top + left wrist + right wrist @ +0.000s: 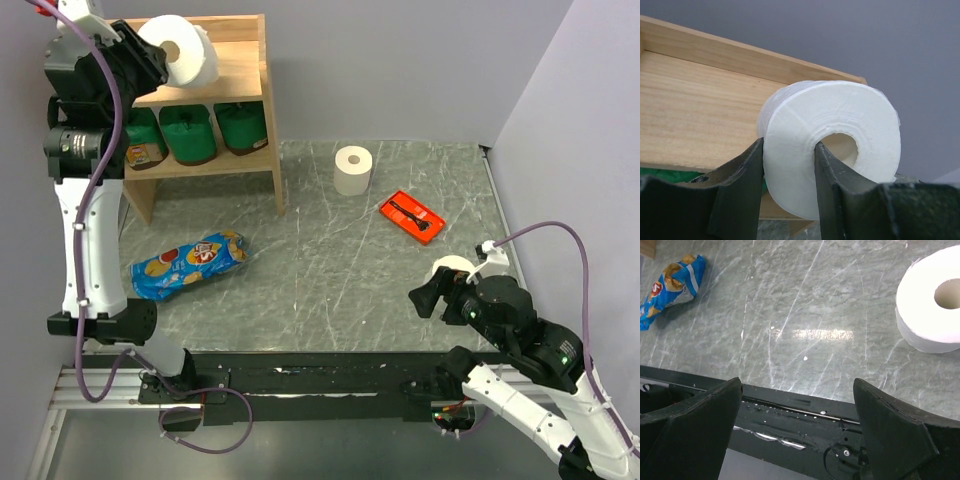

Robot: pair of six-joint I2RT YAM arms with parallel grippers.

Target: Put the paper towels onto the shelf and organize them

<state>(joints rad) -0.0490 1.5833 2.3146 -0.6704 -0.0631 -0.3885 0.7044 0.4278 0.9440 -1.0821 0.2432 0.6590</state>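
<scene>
One white roll [182, 50] [805, 125] is clamped in the left gripper [150, 55] [789, 150], apparently with one finger on its outer curve and the other at the hollow tube. It is held on its side, above the top board of the shelf [250, 60] [690, 110], which lies just beyond and below the fingers. Under that gripper, three green-wrapped rolls [188, 133] stand in a row on the lower tier. A second white roll [455, 268] [935, 305] sits on end on the table [330, 260], just ahead of the right gripper [430, 298] [797, 385], off to one side; its jaws stand wide apart and empty. A third white roll [353, 170] stands farther out, with an orange-red tray [412, 216] between. The blue snack bag [188, 263] [667, 287] lies well off to the other side.
</scene>
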